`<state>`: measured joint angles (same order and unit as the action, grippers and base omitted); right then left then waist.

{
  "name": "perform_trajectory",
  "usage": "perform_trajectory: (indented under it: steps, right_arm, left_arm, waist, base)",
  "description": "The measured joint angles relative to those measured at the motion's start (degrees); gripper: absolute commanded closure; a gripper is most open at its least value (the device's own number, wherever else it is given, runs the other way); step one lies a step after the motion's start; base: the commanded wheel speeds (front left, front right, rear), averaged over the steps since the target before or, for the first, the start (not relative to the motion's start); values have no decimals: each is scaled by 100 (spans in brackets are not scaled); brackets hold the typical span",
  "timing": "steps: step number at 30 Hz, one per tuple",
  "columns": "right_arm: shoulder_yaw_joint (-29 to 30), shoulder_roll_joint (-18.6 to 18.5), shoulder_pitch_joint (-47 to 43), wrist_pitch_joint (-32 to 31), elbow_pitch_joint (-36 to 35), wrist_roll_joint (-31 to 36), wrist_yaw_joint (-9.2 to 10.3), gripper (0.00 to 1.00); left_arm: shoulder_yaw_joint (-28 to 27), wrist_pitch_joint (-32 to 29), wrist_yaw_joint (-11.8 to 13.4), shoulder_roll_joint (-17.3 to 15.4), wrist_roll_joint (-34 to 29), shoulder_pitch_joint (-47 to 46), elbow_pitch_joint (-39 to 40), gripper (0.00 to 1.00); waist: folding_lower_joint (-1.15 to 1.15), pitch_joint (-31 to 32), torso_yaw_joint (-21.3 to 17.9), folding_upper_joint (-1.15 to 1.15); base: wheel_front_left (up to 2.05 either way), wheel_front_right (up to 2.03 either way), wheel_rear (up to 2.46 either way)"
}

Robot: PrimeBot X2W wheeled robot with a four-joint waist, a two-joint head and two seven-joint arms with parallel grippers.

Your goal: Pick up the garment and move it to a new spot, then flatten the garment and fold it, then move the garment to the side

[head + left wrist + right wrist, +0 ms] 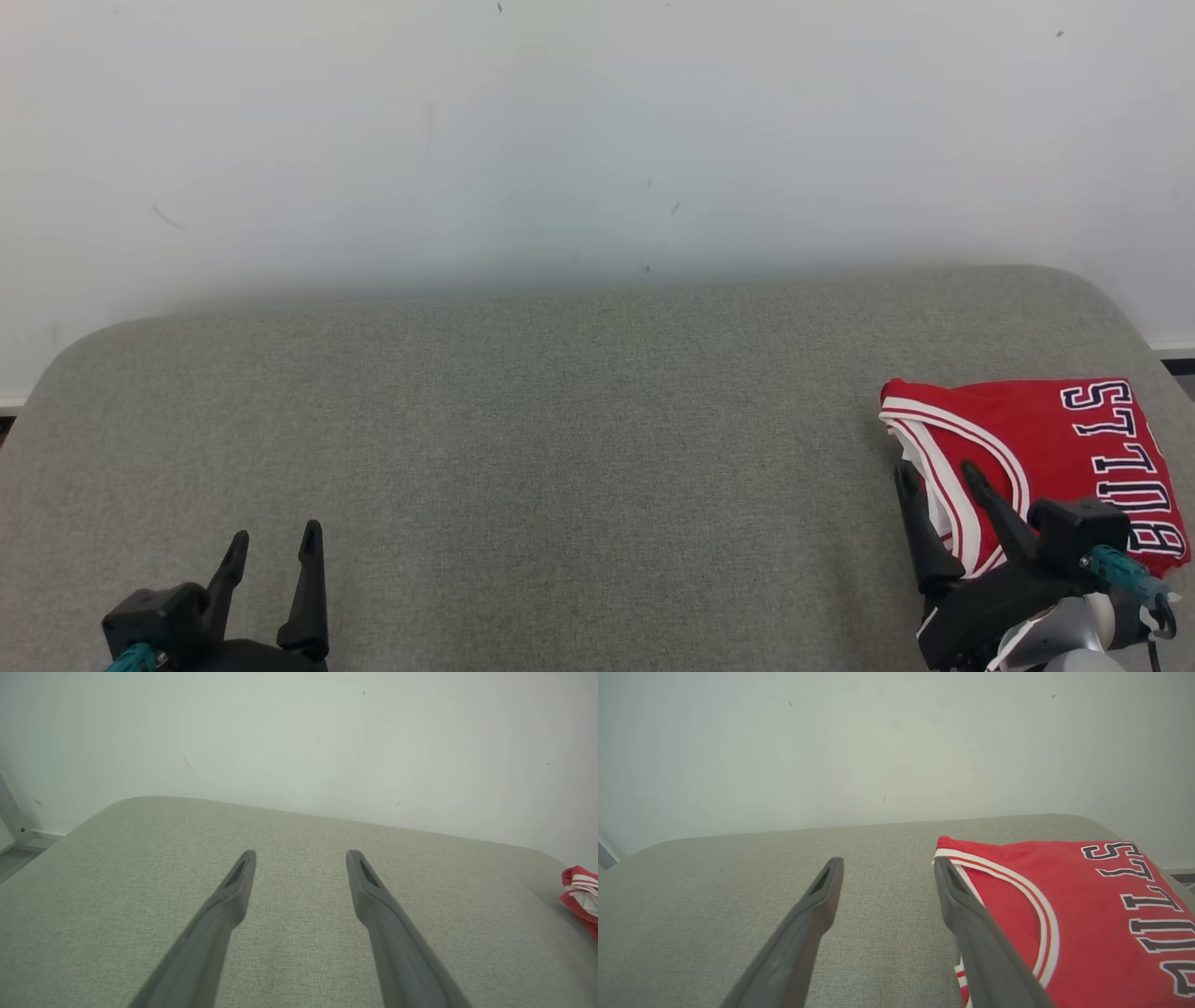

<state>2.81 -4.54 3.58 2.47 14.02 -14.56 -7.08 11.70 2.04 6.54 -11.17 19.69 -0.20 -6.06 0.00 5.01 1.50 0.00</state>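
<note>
The garment (1055, 448) is a red jersey with white trim and dark BULLS lettering, folded into a rectangle at the right side of the grey cushioned surface (579, 429). My right gripper (934, 471) stands open at the jersey's left edge, one finger over the white trim, the other over bare cushion. In the right wrist view the garment (1083, 905) lies beside and under the right finger, and nothing sits between the fingers of the right gripper (887, 865). My left gripper (275, 539) is open at the lower left, far from the jersey. The left wrist view has the left gripper (301, 855) empty and a corner of the garment (581, 891) at its right edge.
A plain white wall (597, 140) rises behind the cushion. The cushion's rounded back corners show at the far left and far right. A strip of floor and a pale frame (18, 835) lie past its left end.
</note>
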Motion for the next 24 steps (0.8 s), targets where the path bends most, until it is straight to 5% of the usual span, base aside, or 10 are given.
perform_trajectory:
  steps: [14, 15, 24]
  right_arm:
    - [-62, 4, -68, -3, -45, -136, 0, 0]
    - [-66, 4, -68, -3, -44, -143, 0, 100]
    - [-77, 115, -402, -47, 302, -244, 2, 100]
  left_arm:
    - [-24, 11, 0, 2, 0, -6, -43, 0]
    - [-32, 11, 0, 0, 0, -6, -45, 100]
    - [0, -49, -10, 180, 85, 222, -396, 100]
  waist:
    - [0, -96, -2, 0]
    - [0, -97, -2, 0]
    - [0, -107, -4, 0]
  base:
    - [0, 0, 0]
    - [0, 0, 0]
    - [0, 0, 0]
